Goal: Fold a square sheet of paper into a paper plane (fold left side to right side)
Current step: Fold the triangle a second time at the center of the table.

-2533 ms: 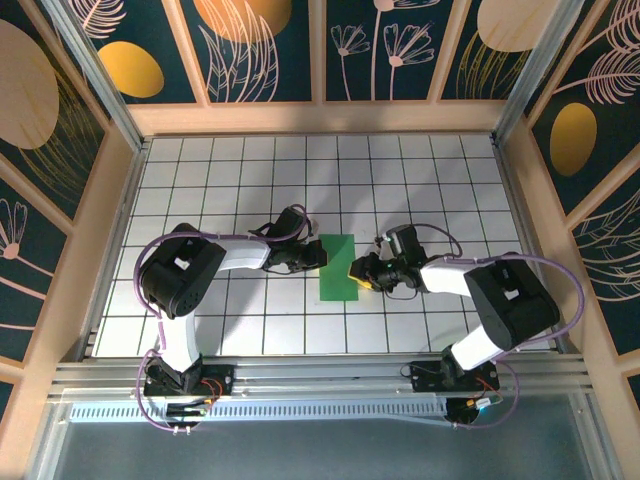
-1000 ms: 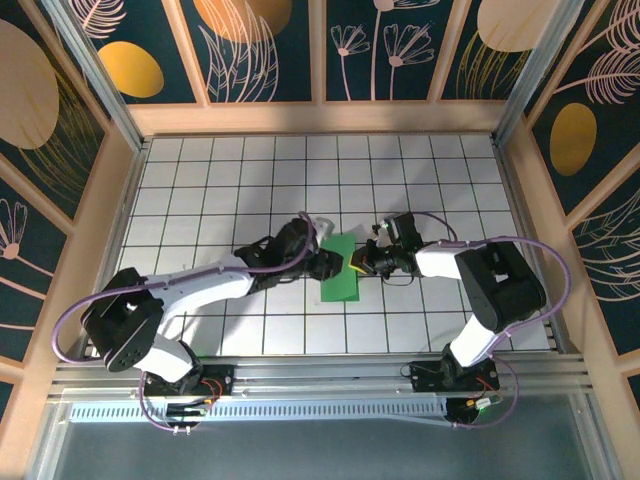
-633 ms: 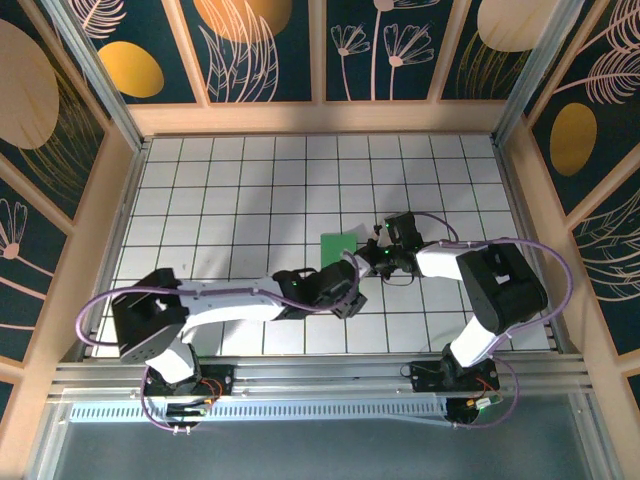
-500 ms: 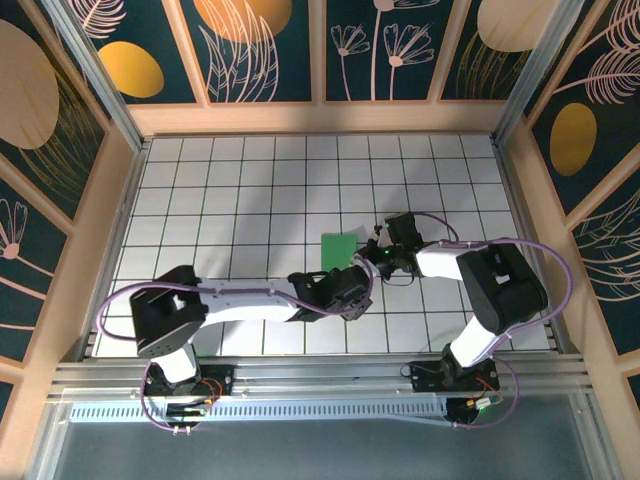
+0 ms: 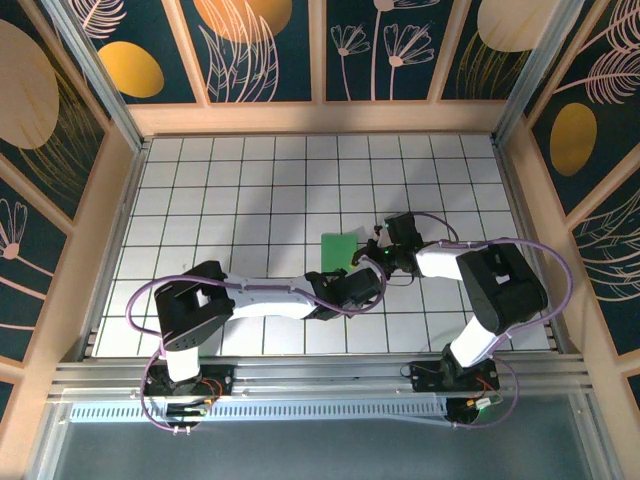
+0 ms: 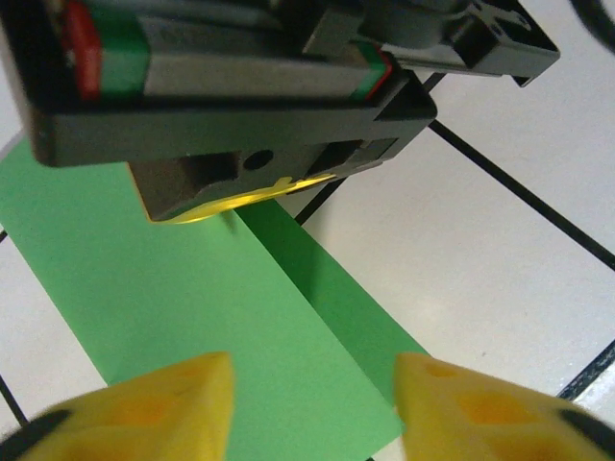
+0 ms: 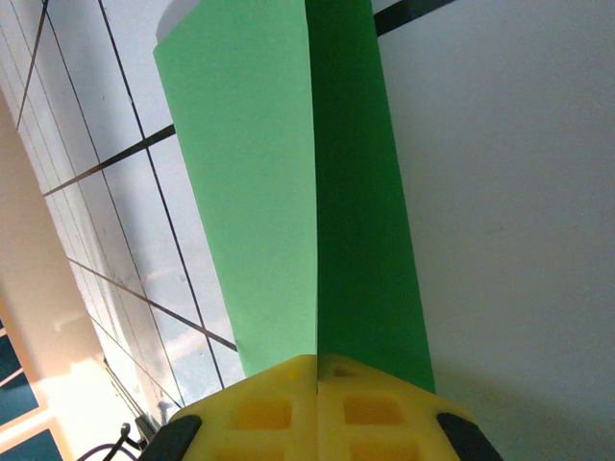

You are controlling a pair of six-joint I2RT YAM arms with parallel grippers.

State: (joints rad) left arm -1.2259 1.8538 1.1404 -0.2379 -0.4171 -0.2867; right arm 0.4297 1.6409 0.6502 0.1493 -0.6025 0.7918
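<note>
The square sheet of paper [image 5: 337, 247] is bright green and lies folded in two layers on the white tiles, near the middle of the table. My right gripper [image 5: 377, 256] is at its right edge. In the right wrist view its yellow fingers [image 7: 279, 408] are shut, and the paper [image 7: 250, 192] runs into the seam between them [image 7: 317, 370]. My left gripper [image 5: 362, 281] reaches across the near end of the sheet and hides that part from above. Its jaws [image 6: 312, 403] stand open, one tip on each side of the near corner of the paper [image 6: 192, 307].
The black body of the right gripper [image 6: 240, 96] sits close ahead of the left fingers, so the two grippers crowd together. Wooden walls [image 5: 320, 118] ring the tiled floor [image 5: 230, 190]. The arm bases and a metal rail [image 5: 320, 380] line the near edge.
The left arm has swung from the left of the sheet round its near side to the near right corner. Its jaws widened, then narrowed. The right gripper has stayed at the paper's edge.
</note>
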